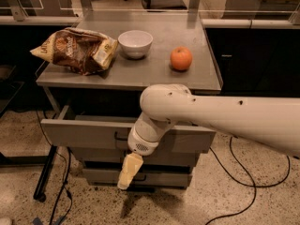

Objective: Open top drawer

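The top drawer (84, 134) is a wide grey metal front under the steel table; it stands pulled out toward me, with a gap behind its upper edge. Its small dark handle (121, 137) shows just left of my wrist. My gripper (126, 178) hangs pointing down below the drawer front, in front of the lower drawers, and touches nothing that I can see. My white arm reaches in from the right and hides part of the drawer front's middle.
On the steel table (197, 81) lie a brown chip bag (75, 48), a white bowl (135, 43) and an orange (181, 58). Two narrower drawers (98, 175) sit below the top one. Black cables (234, 172) run on the speckled floor. A dark cabinet (253, 55) stands at right.
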{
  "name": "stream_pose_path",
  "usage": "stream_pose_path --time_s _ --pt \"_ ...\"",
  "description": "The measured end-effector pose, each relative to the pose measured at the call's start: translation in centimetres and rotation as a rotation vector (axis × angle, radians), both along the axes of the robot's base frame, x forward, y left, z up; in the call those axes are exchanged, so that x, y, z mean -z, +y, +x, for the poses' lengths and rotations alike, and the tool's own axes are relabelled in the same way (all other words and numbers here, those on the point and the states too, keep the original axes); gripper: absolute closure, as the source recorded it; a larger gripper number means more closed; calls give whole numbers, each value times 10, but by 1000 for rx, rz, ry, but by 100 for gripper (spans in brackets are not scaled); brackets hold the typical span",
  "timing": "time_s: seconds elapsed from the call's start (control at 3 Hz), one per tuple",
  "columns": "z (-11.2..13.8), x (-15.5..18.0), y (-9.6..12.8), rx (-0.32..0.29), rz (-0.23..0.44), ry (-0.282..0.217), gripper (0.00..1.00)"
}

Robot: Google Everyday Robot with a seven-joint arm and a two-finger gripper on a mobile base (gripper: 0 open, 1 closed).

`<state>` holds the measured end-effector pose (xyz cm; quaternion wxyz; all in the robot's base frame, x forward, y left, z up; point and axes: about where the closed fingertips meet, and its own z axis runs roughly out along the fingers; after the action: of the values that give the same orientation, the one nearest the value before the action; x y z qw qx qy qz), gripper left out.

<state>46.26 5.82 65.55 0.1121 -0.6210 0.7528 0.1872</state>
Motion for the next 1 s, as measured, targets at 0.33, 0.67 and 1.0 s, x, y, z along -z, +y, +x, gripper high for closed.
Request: stream_pose_path --time_s 0.33,0.67,1.0 --pt "-33 -13 -5 -2 -2 13 0" --pt "-74 -22 -20 16 -7 47 0" --pt "-70 -24 -17 14 -14 37 0"
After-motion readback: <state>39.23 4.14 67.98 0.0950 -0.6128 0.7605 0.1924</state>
